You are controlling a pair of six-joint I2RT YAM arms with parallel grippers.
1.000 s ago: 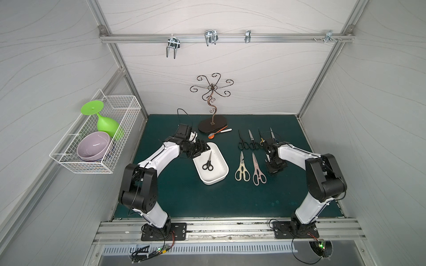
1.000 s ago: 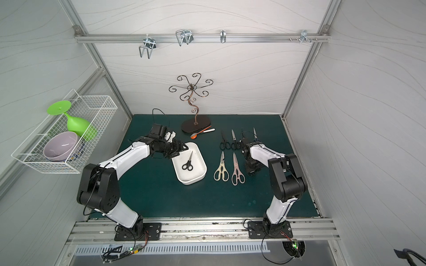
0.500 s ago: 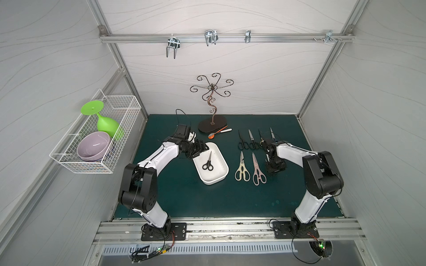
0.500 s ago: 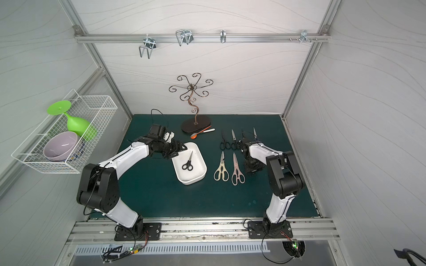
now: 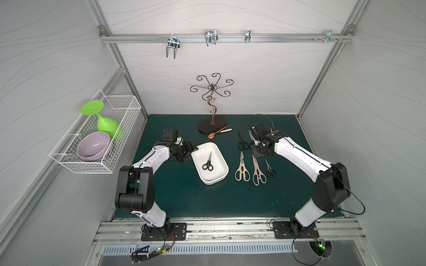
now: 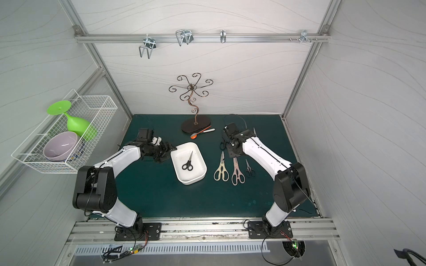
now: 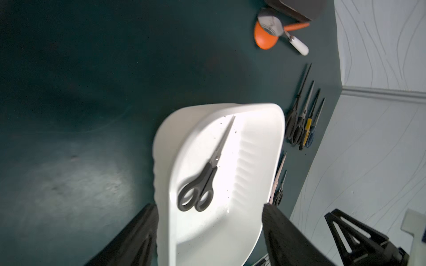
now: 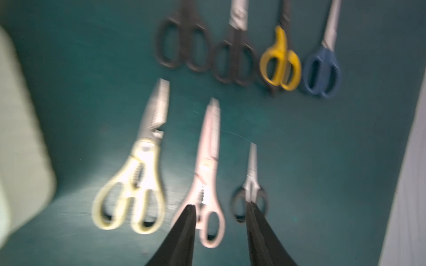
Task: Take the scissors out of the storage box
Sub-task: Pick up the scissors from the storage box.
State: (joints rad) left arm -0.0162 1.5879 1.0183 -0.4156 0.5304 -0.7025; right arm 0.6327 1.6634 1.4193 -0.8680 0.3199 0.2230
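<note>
- Last extraction pending: one pair of black scissors [image 5: 208,162] left in the storage box [image 5: 215,177], centre of both top views, lying flat on the floor with blades toward the frame's upper edge.
- Seven pairs out on the mat [image 5: 184,195], right of the box. Lower row: cream shears [image 5: 242,169], pink shears [image 5: 258,172], small black pair [image 5: 269,170]. Upper row, via the right wrist view: black pair [image 8: 182,43], second black pair [image 8: 235,62], yellow pair [image 8: 280,62], blue pair [image 8: 322,69].
- Holding the left gripper [image 5: 190,149] by the box, fingers [image 7: 143,230] open beside its upper-left end.
- Hovering the right gripper [image 8: 221,207] over the pink and small black handles, jaws spread, nothing between them; height unreadable through the blur.
- Remaining pair well apart from that gripper: to its left in the top views, past the cream shears and the box's right wall.
- Next, likely: swing left over the wall, drop fingertips to the floor astride the handles, pinch, lift clear. A thin, flat target, so expect slip.
</note>
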